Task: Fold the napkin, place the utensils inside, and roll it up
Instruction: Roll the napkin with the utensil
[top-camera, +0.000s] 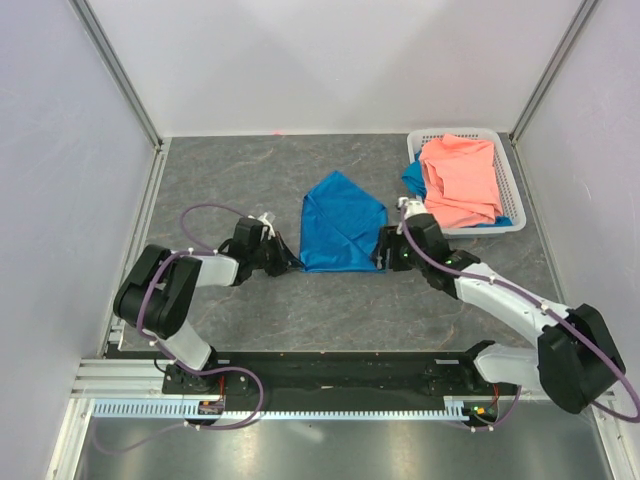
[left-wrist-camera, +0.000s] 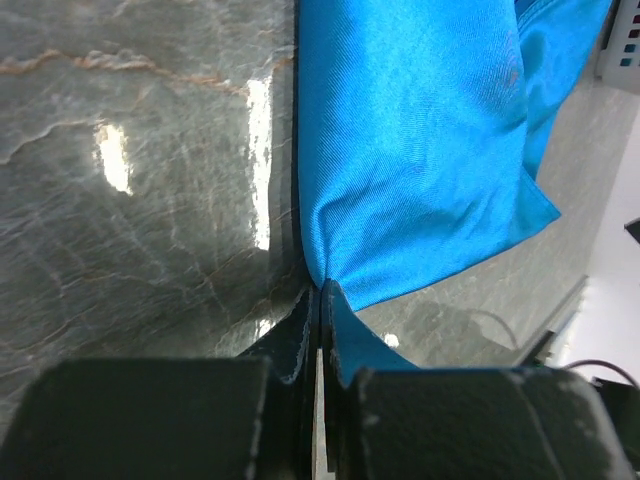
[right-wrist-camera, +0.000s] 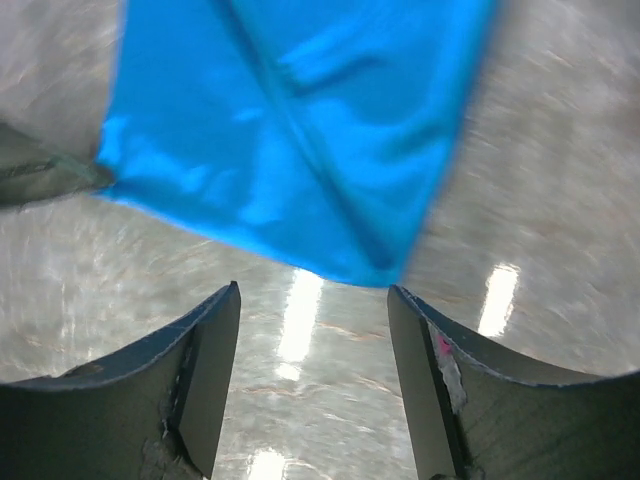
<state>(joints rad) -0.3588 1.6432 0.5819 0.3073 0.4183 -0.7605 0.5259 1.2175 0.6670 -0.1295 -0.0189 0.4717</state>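
The bright blue napkin (top-camera: 340, 222) lies folded on the grey table, roughly a five-sided house shape with its point toward the back. My left gripper (top-camera: 290, 262) is shut on the napkin's near left corner (left-wrist-camera: 330, 290), its fingers pinching the cloth. My right gripper (top-camera: 383, 252) is open at the napkin's near right corner; in the right wrist view the napkin (right-wrist-camera: 290, 140) lies on the table just beyond the gripper (right-wrist-camera: 312, 300), with nothing between the fingers. The black knife-like utensil is out of view.
A white basket (top-camera: 510, 175) stands at the back right, holding a salmon-pink cloth (top-camera: 462, 180) with a blue scrap (top-camera: 412, 180) under it. White walls enclose the table on three sides.
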